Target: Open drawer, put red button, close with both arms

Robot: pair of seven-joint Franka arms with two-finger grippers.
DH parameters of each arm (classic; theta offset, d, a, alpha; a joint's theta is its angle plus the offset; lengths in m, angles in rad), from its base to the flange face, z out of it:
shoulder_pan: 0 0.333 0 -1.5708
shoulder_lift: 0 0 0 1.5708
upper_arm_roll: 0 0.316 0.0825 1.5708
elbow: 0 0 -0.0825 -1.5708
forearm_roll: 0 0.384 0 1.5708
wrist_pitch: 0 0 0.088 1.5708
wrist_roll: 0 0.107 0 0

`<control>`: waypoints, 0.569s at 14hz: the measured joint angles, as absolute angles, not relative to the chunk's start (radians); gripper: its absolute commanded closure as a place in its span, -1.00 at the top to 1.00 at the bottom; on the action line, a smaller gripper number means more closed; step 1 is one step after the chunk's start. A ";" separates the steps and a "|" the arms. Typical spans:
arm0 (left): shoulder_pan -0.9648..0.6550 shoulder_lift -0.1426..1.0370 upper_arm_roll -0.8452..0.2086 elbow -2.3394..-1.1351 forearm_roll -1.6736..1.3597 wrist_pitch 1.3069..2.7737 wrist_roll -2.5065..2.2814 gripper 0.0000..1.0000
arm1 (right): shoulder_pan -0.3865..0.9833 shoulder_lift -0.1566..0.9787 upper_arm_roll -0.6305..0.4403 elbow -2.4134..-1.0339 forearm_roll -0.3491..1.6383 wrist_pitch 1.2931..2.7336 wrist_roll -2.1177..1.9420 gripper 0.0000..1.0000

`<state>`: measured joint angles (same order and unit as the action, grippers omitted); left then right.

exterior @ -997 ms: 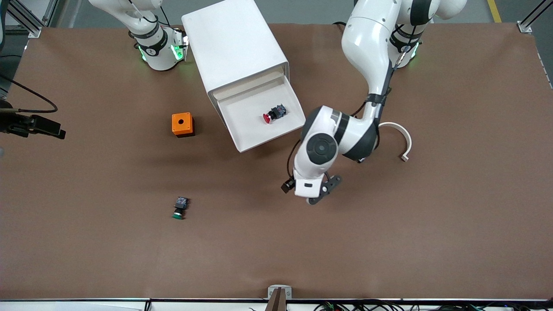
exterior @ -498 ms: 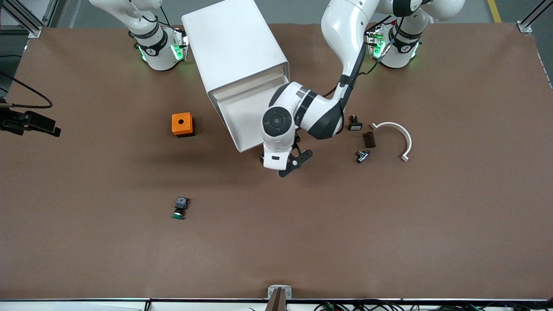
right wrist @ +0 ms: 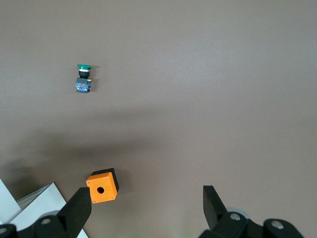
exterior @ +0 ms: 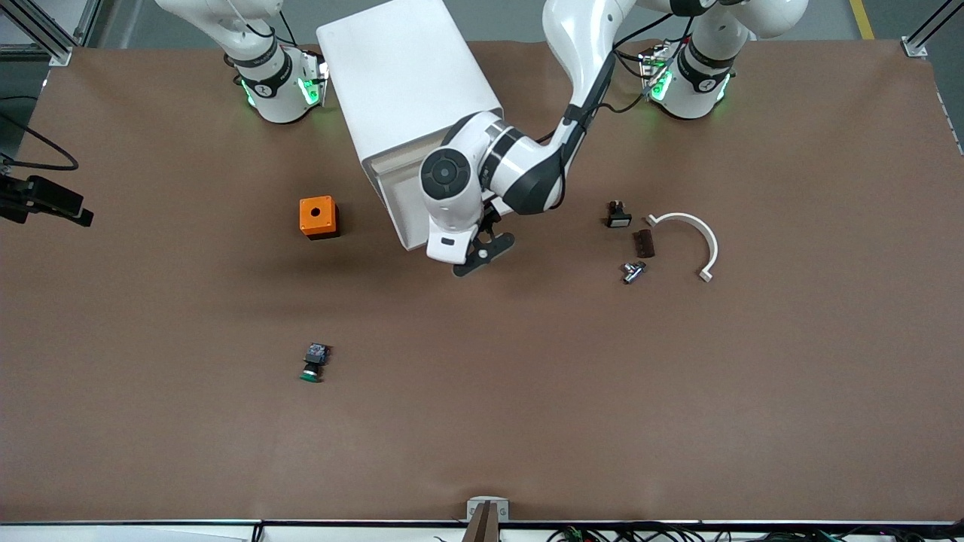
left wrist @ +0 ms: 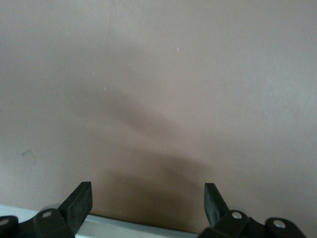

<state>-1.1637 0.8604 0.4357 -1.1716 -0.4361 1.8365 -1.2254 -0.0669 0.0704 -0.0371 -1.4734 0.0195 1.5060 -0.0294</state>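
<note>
The left gripper (exterior: 476, 254), fingers spread and empty, has swung in against the drawer (exterior: 403, 226) front, now pushed partway shut with the red button hidden inside; the right gripper (right wrist: 147, 210), also spread and empty, waits high up at the front view's left edge

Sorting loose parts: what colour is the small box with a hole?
Orange box, dark hole on top; clearest in the front view.
</note>
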 measured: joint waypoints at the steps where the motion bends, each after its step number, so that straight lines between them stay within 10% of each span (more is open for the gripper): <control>1: -1.180 0.860 0.436 -1.172 -0.436 1.836 -1.225 0.99 | -0.067 0.055 -0.037 -1.487 0.019 1.509 -0.030 1.00; 8: -1.256 0.858 0.381 -1.172 -0.436 1.829 -1.228 0.99 | -0.067 -0.012 -0.031 -1.552 0.020 1.521 -0.050 1.00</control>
